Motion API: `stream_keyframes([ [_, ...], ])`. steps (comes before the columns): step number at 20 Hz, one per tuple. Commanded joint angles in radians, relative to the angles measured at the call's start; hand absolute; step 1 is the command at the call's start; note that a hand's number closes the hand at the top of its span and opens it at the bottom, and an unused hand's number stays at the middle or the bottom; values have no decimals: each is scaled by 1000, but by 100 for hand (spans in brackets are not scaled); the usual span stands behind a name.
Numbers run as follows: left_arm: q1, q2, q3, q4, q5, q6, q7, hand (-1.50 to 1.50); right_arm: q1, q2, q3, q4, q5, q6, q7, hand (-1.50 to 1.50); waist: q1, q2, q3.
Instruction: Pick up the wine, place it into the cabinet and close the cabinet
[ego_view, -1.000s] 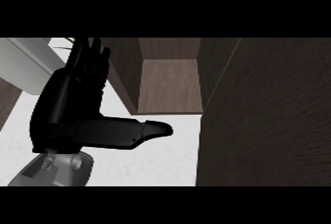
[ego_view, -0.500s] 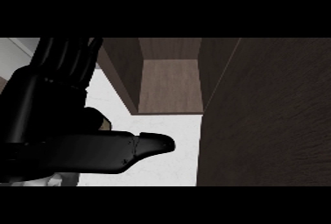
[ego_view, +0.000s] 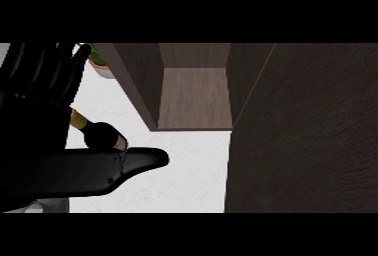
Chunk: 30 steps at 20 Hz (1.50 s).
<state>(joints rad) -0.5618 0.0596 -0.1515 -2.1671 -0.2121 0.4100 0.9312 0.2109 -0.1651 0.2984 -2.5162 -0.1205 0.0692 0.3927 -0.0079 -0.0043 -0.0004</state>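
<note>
Closer to the head view than half a second ago, the robot's left hand (ego_view: 52, 150) now fills the lower left of the view, and a dark wine bottle (ego_view: 101, 134) has come into sight behind it. Left of the open cabinet (ego_view: 193, 97), the black hand stands with its long fingers (ego_view: 40, 75) raised toward the top edge and its thumb (ego_view: 129, 162) jutting out toward the cabinet. Fingers and thumb are spread apart, and the bottle shows in the gap between them, its rounded dark shoulder just above the thumb and a strip of gold at its neck beside the fingers. Whether the hand actually touches the bottle cannot be told, since the hand hides part of it. The white counter (ego_view: 184, 170) runs from the hand up to the cabinet's front edge, where the brown shelf lies bare and lit. Right of that opening, the dark cabinet door (ego_view: 303, 135) stands swung wide. Left of the cabinet's side wall, near the top edge, part of a green plant (ego_view: 98, 57) in a pale pot peeks past the fingertips.
</note>
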Motion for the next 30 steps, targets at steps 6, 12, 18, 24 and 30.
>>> stream_keyframes([
  [6,120,93,125,-17,79,-80,-93,-150,19,-3,63,-229,6,-50,135,-150,-2,1,-1],
  [12,148,141,235,-8,174,-131,-120,-150,8,-16,11,-222,-56,-38,121,-150,-1,2,-1],
  [18,215,167,316,34,225,-170,-179,-150,42,-34,34,-266,-46,-32,144,-150,-7,0,-1],
  [24,331,152,348,49,297,-228,-248,-150,-28,-21,2,-239,-48,-57,159,-150,2,1,-1],
  [30,332,167,416,190,361,-278,-339,-150,8,-33,26,-275,-55,-50,166,-150,-11,0,0],
])
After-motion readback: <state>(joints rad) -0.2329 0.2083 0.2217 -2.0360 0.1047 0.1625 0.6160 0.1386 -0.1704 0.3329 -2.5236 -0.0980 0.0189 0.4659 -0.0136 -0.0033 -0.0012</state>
